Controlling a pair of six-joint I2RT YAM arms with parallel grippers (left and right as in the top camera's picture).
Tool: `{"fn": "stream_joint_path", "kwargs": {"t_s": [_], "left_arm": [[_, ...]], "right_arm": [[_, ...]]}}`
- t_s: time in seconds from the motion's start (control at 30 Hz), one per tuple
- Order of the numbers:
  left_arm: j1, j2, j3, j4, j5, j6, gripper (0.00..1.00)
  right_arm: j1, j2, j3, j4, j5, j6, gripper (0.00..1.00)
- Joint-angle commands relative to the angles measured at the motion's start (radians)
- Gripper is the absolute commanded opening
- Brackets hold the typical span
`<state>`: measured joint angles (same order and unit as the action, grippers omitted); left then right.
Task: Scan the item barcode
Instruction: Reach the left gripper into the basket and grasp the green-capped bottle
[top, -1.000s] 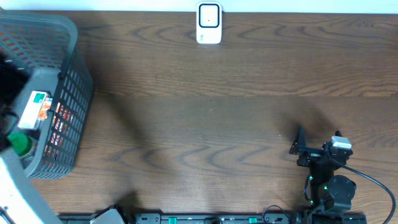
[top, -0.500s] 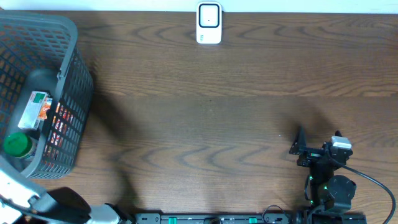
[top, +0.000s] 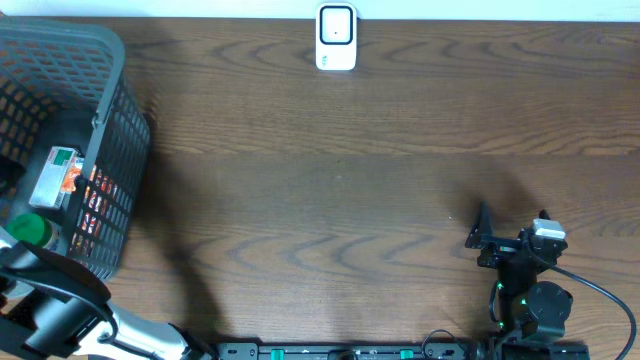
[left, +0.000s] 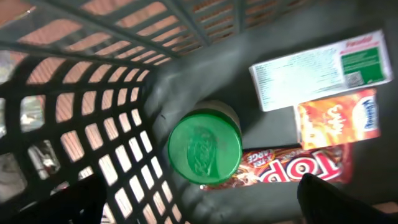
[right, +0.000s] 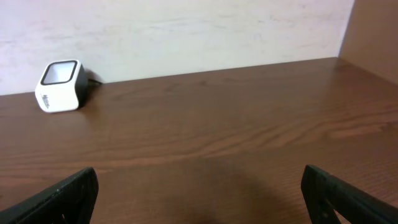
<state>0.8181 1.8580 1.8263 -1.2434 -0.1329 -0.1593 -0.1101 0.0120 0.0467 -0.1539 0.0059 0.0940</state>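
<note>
We see a grey basket (top: 110, 130) at the left edge of the frame, holding a white box (top: 55, 177) and a green-lidded jar (top: 30, 232). A white scanner (top: 336, 38) stands top centre on the counter (top: 330, 170). The right tool (top: 512, 222) rests lower right, fingers spread. The left arm (top: 50, 300) crosses the lower left corner.

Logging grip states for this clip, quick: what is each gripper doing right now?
Left gripper: open, holding nothing, facing into the basket.
Right gripper: open, holding nothing.
</note>
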Motion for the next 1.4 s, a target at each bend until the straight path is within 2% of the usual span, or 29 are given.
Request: {"fn": "stream_joint_path", "kwargs": {"t_s": [0.0, 0.13, 0.47, 0.87, 1.2, 1.37], "left_arm": [[0.003, 0.017, -0.040, 0.024, 0.029, 0.117, 0.98], [0.003, 0.017, -0.104, 0.068, 0.043, 0.164, 0.98], [0.005, 0.017, -0.310, 0.216, 0.042, 0.166, 0.98], [0.006, 0.017, -0.346, 0.281, 0.043, 0.158, 0.98], [0.006, 0.017, -0.502, 0.429, 0.043, 0.001, 0.98], [0.006, 0.017, -0.526, 0.468, 0.043, -0.061, 0.98]], "right_arm": [[-0.006, -0.006, -0.005, 0.000, -0.008, -0.013, 0.99], [-0.006, -0.006, -0.005, 0.000, -0.008, -0.013, 0.99], [-0.006, -0.006, -0.005, 0.000, -0.008, -0.013, 0.99], [-0.006, -0.006, -0.005, 0.000, -0.008, -0.013, 0.99], [-0.006, -0.006, -0.005, 0.000, -0.008, -0.013, 0.99], [-0.006, -0.006, -0.005, 0.000, -0.008, -0.013, 0.99]]}}
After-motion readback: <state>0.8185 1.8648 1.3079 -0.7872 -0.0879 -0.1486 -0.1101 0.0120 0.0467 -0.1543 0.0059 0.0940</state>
